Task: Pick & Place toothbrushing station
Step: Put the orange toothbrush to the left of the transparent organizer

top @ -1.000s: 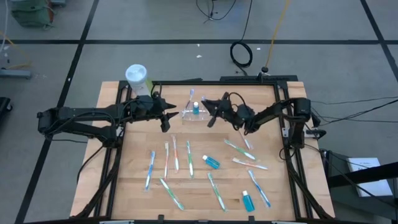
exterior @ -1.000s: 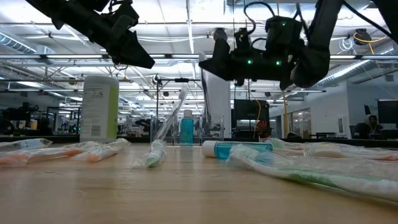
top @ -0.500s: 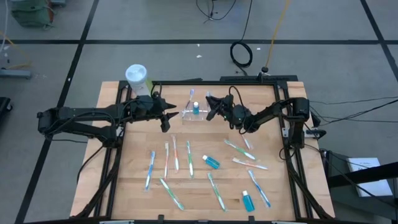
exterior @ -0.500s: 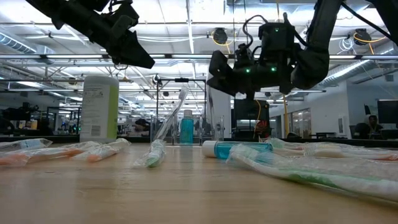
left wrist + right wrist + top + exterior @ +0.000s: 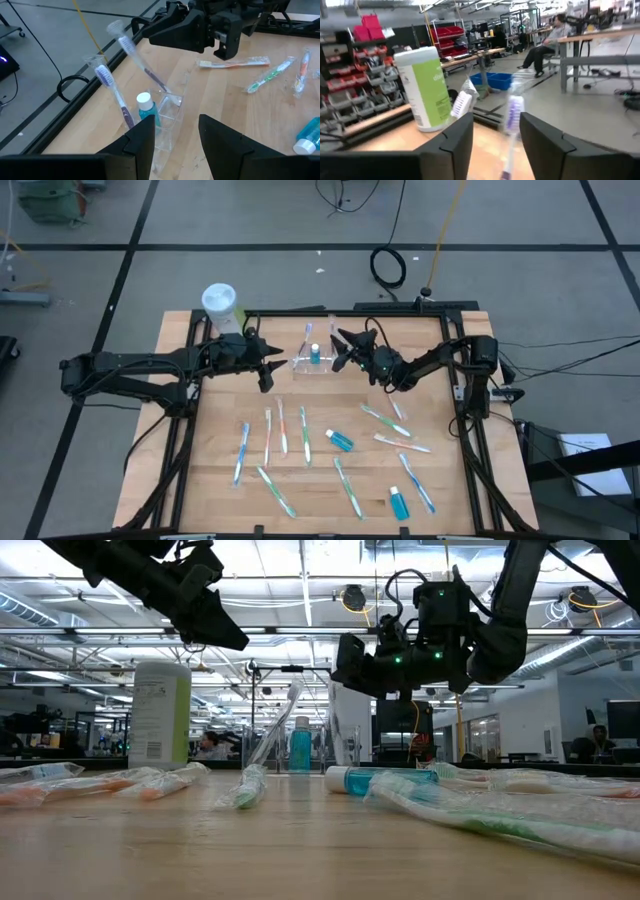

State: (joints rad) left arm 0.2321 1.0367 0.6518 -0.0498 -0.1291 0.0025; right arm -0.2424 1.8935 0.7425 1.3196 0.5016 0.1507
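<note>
The toothbrushing station (image 5: 322,367), a small clear holder (image 5: 172,107), stands at the table's far middle. It holds a small blue bottle (image 5: 146,106), an upright toothbrush (image 5: 112,92) and a second, leaning toothbrush (image 5: 137,57) that shows blurred. My right gripper (image 5: 340,348) is open just right of the station and above it, its fingers (image 5: 465,135) to either side of the leaning toothbrush (image 5: 512,112). My left gripper (image 5: 268,366) hangs open just left of the station, touching nothing. My right gripper comes level from the table's right, its open fingers on either side of the upper part of the leaning toothbrush (image 5: 131,47). Whether a finger touches the brush, I cannot tell. The brush's lower end stands in the clear holder.
A pale-green cylinder with a white lid (image 5: 220,304) stands at the far left corner. Several wrapped toothbrushes (image 5: 283,430) and two small blue bottles (image 5: 340,440) (image 5: 398,502) lie across the near half. Black frame rails (image 5: 187,430) run along the table's edges.
My right gripper has come down a little, and has opened. The toothbrush by its fingers now leans in the holder and shows blurred.
</note>
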